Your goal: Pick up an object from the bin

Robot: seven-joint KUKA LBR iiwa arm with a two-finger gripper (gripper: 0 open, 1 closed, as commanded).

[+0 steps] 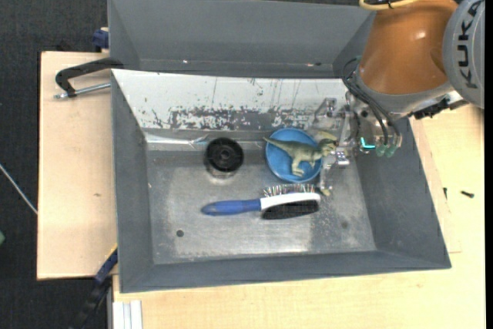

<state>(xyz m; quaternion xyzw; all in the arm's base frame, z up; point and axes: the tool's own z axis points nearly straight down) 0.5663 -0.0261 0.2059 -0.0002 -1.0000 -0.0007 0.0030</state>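
My gripper [340, 141] hangs low at the right side of the bin, under the orange wrist cover. Just left of it lies a small green-tan toy dinosaur [305, 156], resting on a round blue dish [282, 155]; the dinosaur's head end reaches up to the gripper. In front of both lies a brush [262, 205] with a blue handle pointing left and a white-and-black bristle head, its head close below the gripper. Whether the gripper touches the dinosaur I cannot make out.
A black round cap-like thing [223, 156] sits left of the blue dish near the back wall. The bin's right wall slopes up close beside the gripper. The arm comes in from the upper right.
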